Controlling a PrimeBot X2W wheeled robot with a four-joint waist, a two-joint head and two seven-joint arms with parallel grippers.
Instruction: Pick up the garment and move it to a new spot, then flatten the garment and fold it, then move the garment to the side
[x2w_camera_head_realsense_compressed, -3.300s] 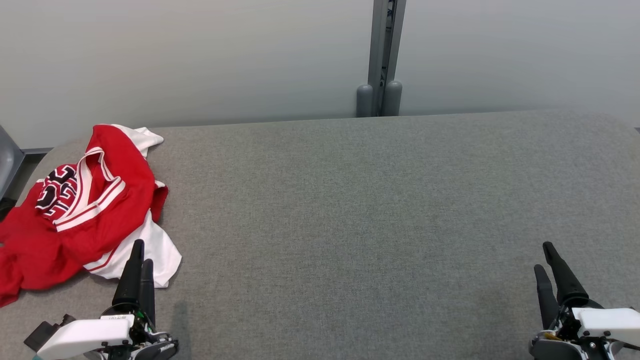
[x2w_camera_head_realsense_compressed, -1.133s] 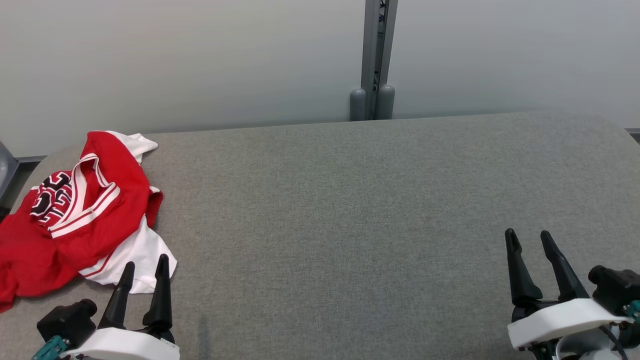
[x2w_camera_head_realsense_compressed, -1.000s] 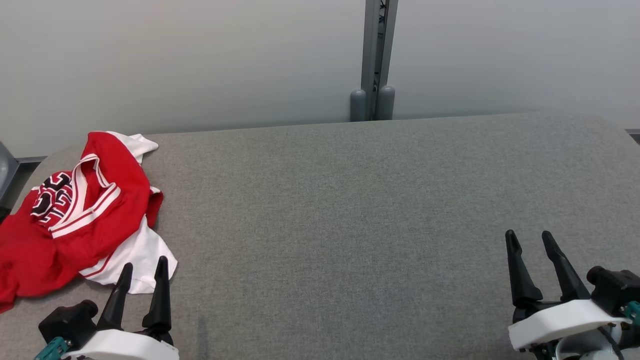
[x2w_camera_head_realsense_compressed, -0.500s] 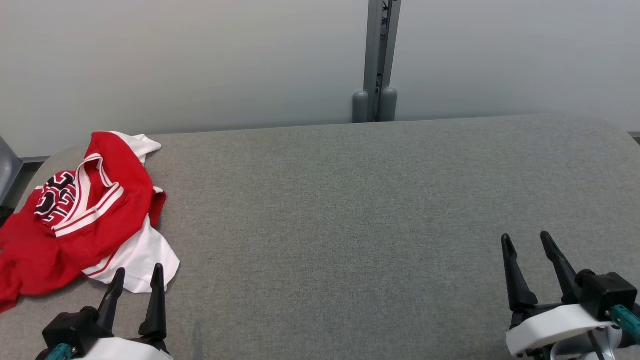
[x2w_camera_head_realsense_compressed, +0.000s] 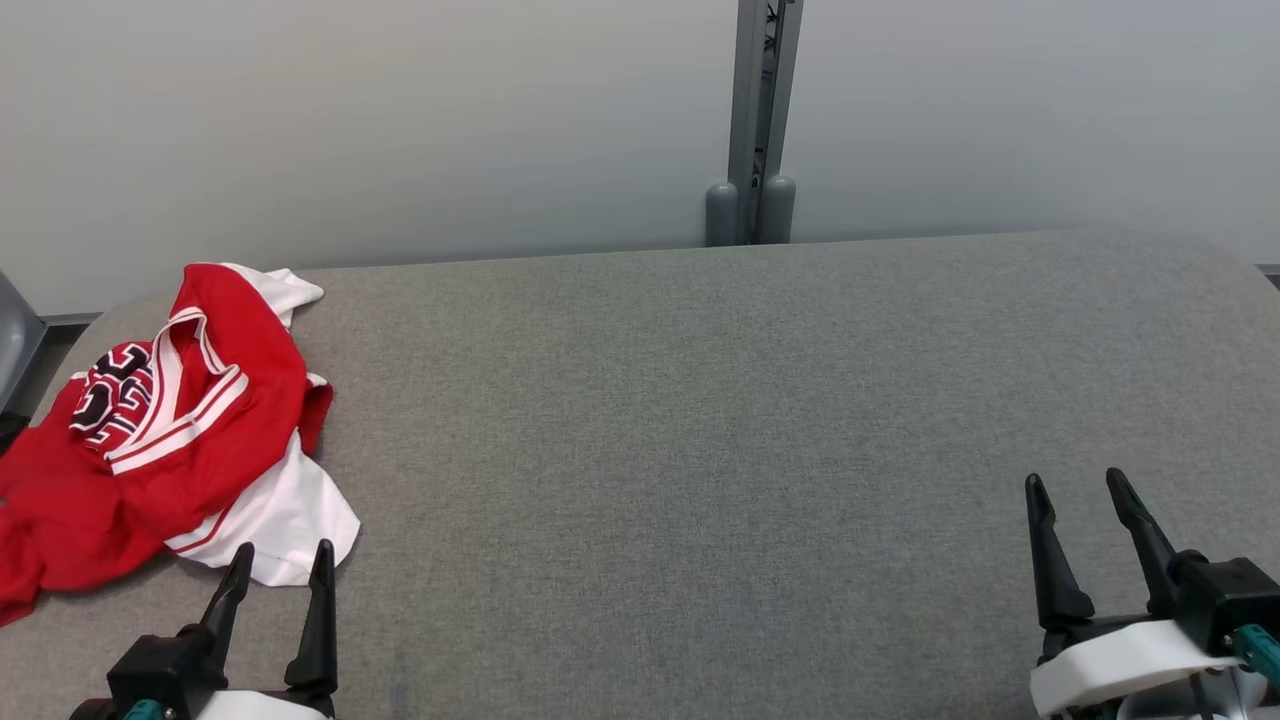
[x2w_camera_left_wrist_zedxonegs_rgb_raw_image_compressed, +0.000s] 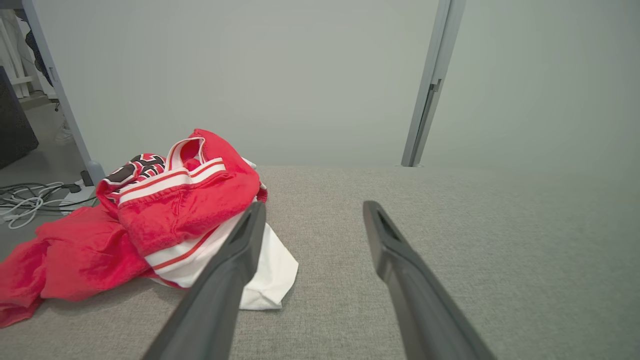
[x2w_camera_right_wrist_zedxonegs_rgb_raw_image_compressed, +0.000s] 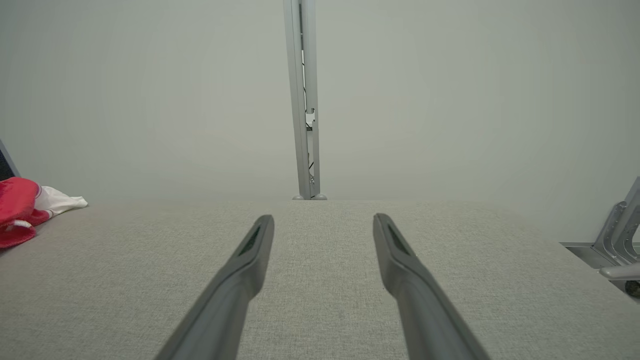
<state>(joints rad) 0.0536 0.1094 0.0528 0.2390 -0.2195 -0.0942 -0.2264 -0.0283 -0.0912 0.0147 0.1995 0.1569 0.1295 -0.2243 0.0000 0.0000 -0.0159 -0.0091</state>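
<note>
The left gripper (x2w_camera_head_realsense_compressed: 284, 548) hangs low over the near left of the tabletop (x2w_camera_head_realsense_compressed: 700, 420), jaws spread wide with nothing between them. In the left wrist view its left finger overlaps the white flap (x2w_camera_left_wrist_zedxonegs_rgb_raw_image_compressed: 265, 270) of the garment (x2w_camera_left_wrist_zedxonegs_rgb_raw_image_compressed: 170, 215), but whether it touches the cloth or only stands in front of it cannot be told. The right gripper (x2w_camera_head_realsense_compressed: 1074, 478) is likewise wide and empty at the near right, well apart from the cloth. The garment, a red jersey with white trim and dark lettering, lies crumpled in a heap at the far left of the tabletop. Its red part runs out toward the left edge, beyond which cables (x2w_camera_left_wrist_zedxonegs_rgb_raw_image_compressed: 30, 200) lie on the floor. The pick-up has not begun, I judge, and the risks lie in that first grasp. Closing on the white flap alone would likely lift one thin layer and let the heap trail, twist or slide off the left edge. Pinching deep into the bunched layers could catch several folds together and make the flattening harder. Coming down too steeply, the fingertips may dig into the grey cover instead of sliding under the cloth. The right gripper has a long reach across, so a one-armed lift may leave the jersey dangling unevenly.
</note>
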